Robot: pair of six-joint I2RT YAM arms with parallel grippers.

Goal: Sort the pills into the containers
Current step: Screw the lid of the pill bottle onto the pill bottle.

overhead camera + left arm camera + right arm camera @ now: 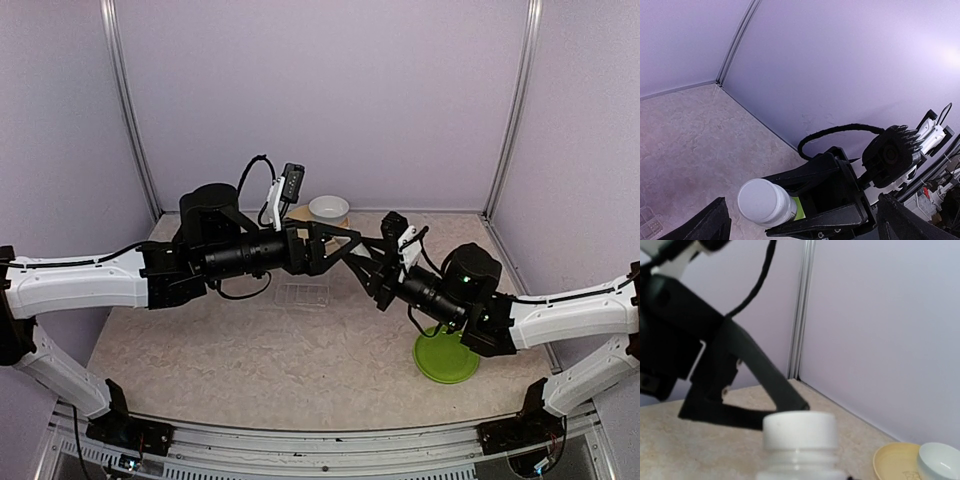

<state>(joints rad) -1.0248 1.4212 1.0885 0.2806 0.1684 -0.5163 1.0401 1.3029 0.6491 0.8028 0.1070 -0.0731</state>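
Note:
My right gripper (375, 263) is shut on a small bottle with a white cap (765, 201) and a green label, held above the table's middle. The same cap (799, 429) fills the bottom of the right wrist view. My left gripper (350, 245) faces it with its jaws wide open, and its black fingers (757, 382) sit just behind the cap. I cannot tell whether they touch it. The clear pill box (302, 295) lies flat on the table below both grippers. A corner of the box (645, 220) shows in the left wrist view. No pills show in any view.
A green round plate (445, 358) lies under the right forearm. A white bowl (328, 208) on a tan plate (895, 460) stands at the back wall. Lilac walls close the table's back and sides.

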